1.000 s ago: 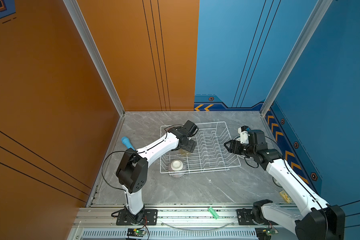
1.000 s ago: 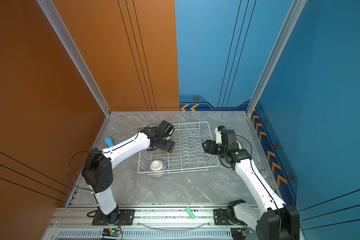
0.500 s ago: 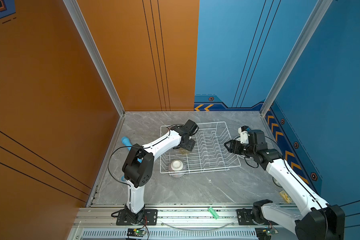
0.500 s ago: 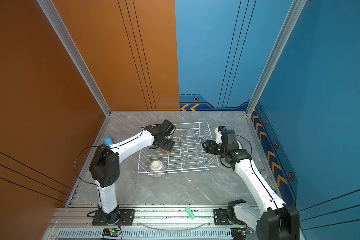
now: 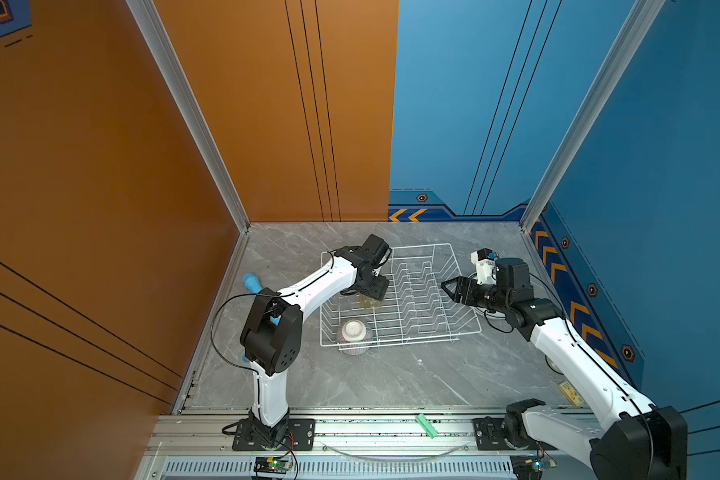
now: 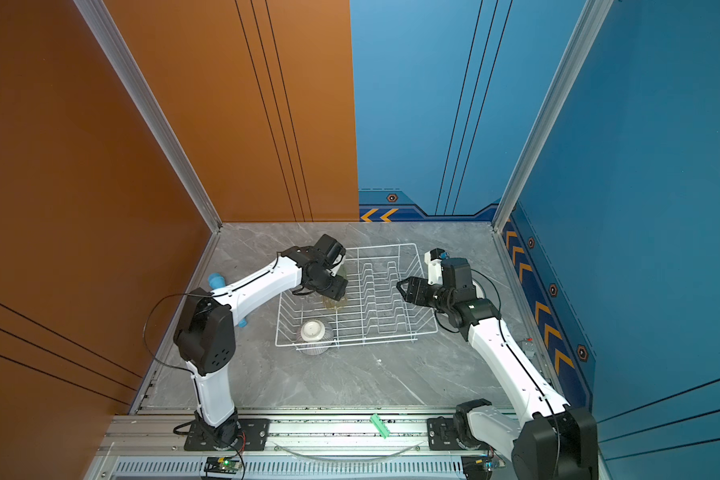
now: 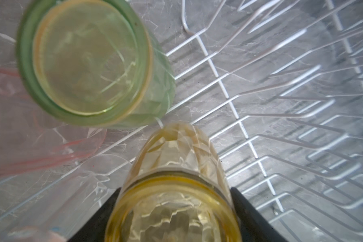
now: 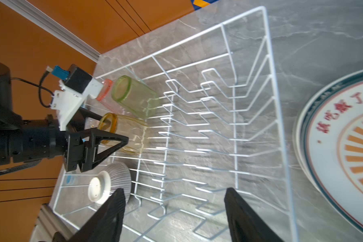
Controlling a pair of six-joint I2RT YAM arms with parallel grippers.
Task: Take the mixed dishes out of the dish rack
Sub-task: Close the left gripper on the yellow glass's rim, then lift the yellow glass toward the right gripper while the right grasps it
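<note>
Your left arm has shifted slightly and the left gripper (image 5: 374, 291) has narrowed onto the yellow tumbler (image 7: 172, 167): its fingers (image 7: 96, 220) press both sides near the rim. The tumbler sits at 9 o'clock in the dish rack (image 5: 433, 247), with the green tumbler (image 7: 88, 60) just beside it. Your right gripper (image 5: 447, 286) hangs wide open and empty at the rack's 3 o'clock edge

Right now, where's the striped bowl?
In a top view the bowl sits foot-up at the rack's near-left corner, just nearer the camera than the yellow tumbler.
</note>
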